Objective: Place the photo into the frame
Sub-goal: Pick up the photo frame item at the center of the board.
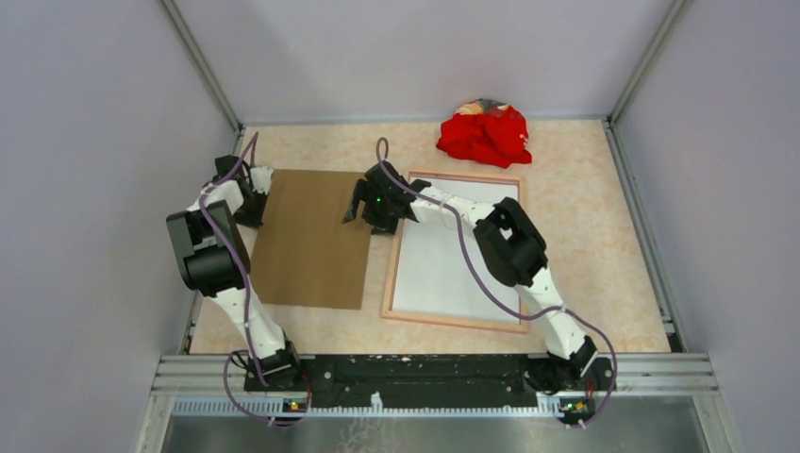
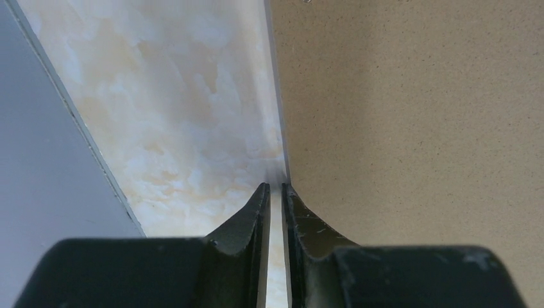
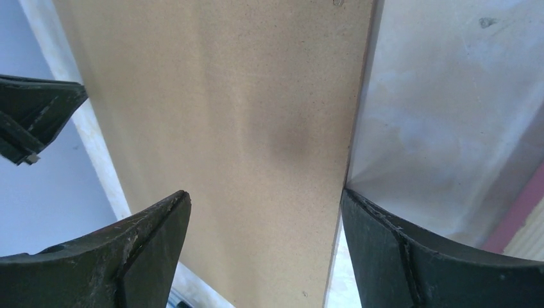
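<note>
Tabletop [image 1: 585, 236], frame [image 1: 390, 274] beside right gripper [image 1: 358, 209]

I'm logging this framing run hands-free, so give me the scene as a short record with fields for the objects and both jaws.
frame: pinkish-tan rails, pale panel inside, on the right half of the table
backing board: brown, lying left of the frame
photo: printed side not visible
red cloth: heap at the far edge, beyond the frame
left gripper: board's left side near the middle, jaws nearly together at its edge, grip unconfirmed
right gripper: jaws wide open, straddling the board's right edge
</note>
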Tool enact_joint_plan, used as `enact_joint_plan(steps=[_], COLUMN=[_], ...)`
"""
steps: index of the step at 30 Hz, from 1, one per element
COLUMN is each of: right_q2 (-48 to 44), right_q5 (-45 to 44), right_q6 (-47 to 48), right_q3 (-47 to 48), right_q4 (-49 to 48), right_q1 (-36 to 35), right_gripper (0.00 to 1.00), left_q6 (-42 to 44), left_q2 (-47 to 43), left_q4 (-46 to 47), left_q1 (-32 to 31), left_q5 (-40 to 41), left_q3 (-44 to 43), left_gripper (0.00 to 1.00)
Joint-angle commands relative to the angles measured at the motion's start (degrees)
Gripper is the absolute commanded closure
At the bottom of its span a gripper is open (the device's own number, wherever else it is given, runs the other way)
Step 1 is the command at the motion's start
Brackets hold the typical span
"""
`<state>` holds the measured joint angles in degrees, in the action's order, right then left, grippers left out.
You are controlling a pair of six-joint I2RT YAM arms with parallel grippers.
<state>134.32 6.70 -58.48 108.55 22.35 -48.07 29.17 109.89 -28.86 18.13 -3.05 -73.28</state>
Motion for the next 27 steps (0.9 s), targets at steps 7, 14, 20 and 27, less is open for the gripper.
enact_joint_plan(steps=[7, 14, 20, 27], right_q2=[-9.84, -14.70, -14.33, -10.42], right_q5=[12.34, 14.57, 17.56, 21.40], right_q6=[-7.79, -9.40, -11.51, -16.36], right_q3=[-7.36, -12.46, -14.33, -12.05], right_q4=[-29.69, -41.00, -48.27, -54.87], right_q1=[-1.58, -1.71, -1.74, -1.93], right_gripper=[0.20, 0.23, 0.24, 0.25], left_q6=[0.45, 0.80, 0.81, 0.93], left_q2=[6.13, 6.23, 5.14, 4.14], left_q4=[-6.90, -7.56, -7.74, -9.04], left_q1=[-1.86, -2.61, -3.26, -3.59], left_q5=[-12.06, -13.27, -13.23, -14.51], left_q3=[3.62, 3.99, 4.45, 4.28], left_gripper=[0.81, 0.82, 0.83, 0.83])
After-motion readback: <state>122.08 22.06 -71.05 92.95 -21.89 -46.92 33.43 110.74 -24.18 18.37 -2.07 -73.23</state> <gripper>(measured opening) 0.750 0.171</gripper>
